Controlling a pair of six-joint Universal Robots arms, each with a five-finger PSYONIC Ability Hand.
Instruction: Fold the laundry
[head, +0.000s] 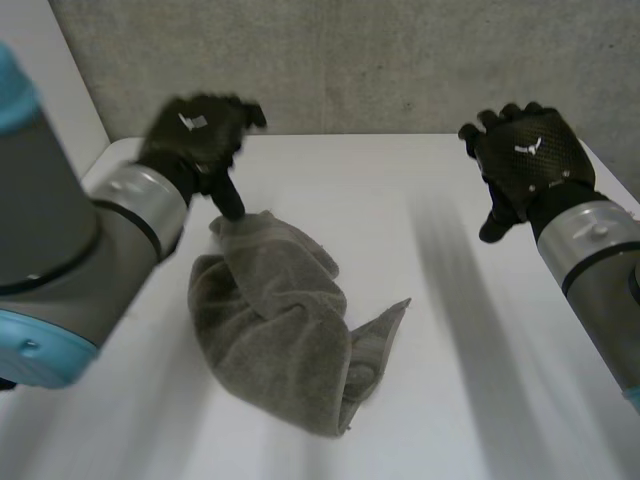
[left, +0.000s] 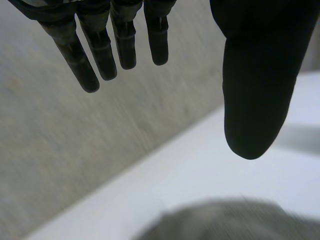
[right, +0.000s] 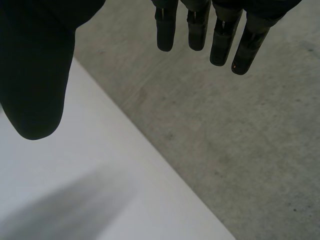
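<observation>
Folding not begun: grey towel (head: 280, 320) lies crumpled on the table (head: 480, 380), left hand (head: 195, 135) spread and empty over its 11 o'clock corner, right hand (head: 525, 155) likewise spread, well apart at 2 o'clock; next, in my judgement, pinch that corner and flatten the cloth.

I see a white table (head: 470, 330). One grey towel (head: 280, 330) lies on it, bunched up in a soft heap. Its far end sits just below my left hand (head: 195, 135). One flat corner pokes out toward the side of my right hand (head: 525, 160), but stays well apart from it.
</observation>
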